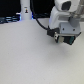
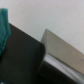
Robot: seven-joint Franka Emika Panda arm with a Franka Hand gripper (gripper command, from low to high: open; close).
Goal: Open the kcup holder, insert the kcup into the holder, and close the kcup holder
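Gripper [image 1: 66,38] is over the white bench [image 1: 30,55], jaws hidden so width unclear, kcup not visible; best to hook the holder's front squarely and pull straight out, without tipping it.

The black gripper is over the white table at the exterior view's right.
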